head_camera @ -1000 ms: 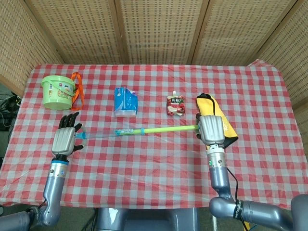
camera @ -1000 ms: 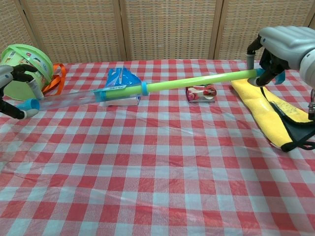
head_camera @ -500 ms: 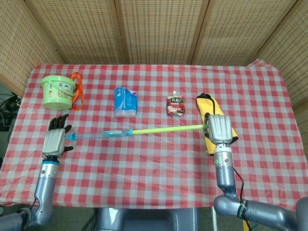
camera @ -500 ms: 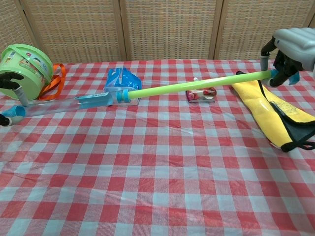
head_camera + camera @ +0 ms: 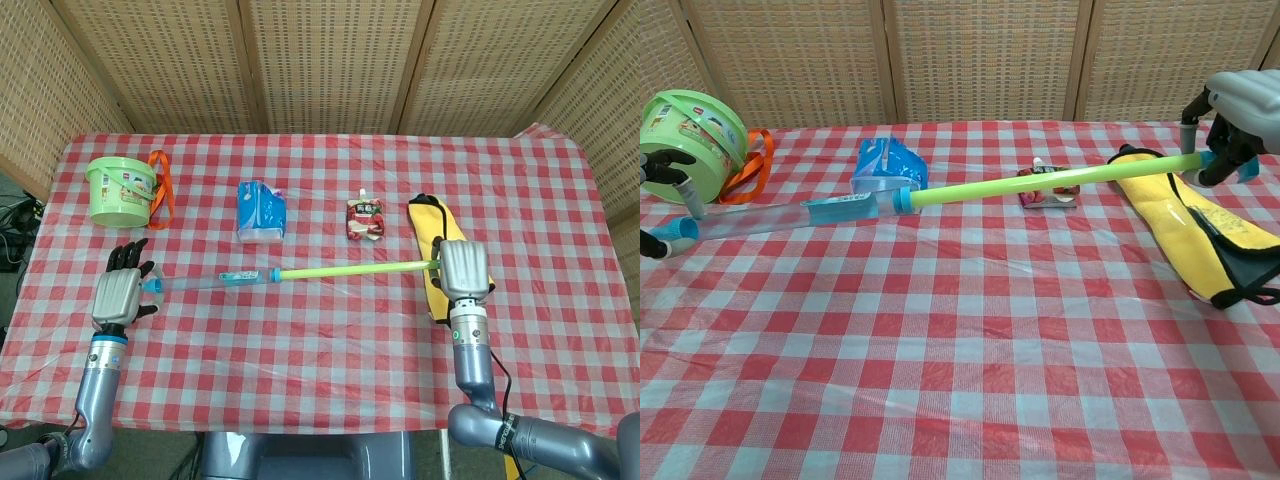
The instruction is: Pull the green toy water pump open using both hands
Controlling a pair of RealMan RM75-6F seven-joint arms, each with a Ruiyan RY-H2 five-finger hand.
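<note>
The toy water pump is stretched out above the table, left to right. Its clear barrel point(image 5: 790, 215) with blue ends is on the left and its green rod point(image 5: 350, 269) point(image 5: 1040, 181) runs out to the right. My left hand point(image 5: 117, 292) point(image 5: 662, 205) grips the blue tip of the barrel. My right hand point(image 5: 464, 270) point(image 5: 1237, 120) grips the far end of the green rod, just over the yellow bag. The blue collar point(image 5: 900, 198) where rod meets barrel sits in front of the tissue pack.
A green bucket point(image 5: 123, 189) with an orange strap stands at the back left. A blue tissue pack point(image 5: 261, 211), a red snack pouch point(image 5: 366, 219) and a yellow bag point(image 5: 1200, 232) lie along the back. The near half of the checked table point(image 5: 970, 380) holds nothing.
The hands moved apart at first, drawing the green rod further out of the barrel; since half a second ago the pump has shifted slightly right with both hands.
</note>
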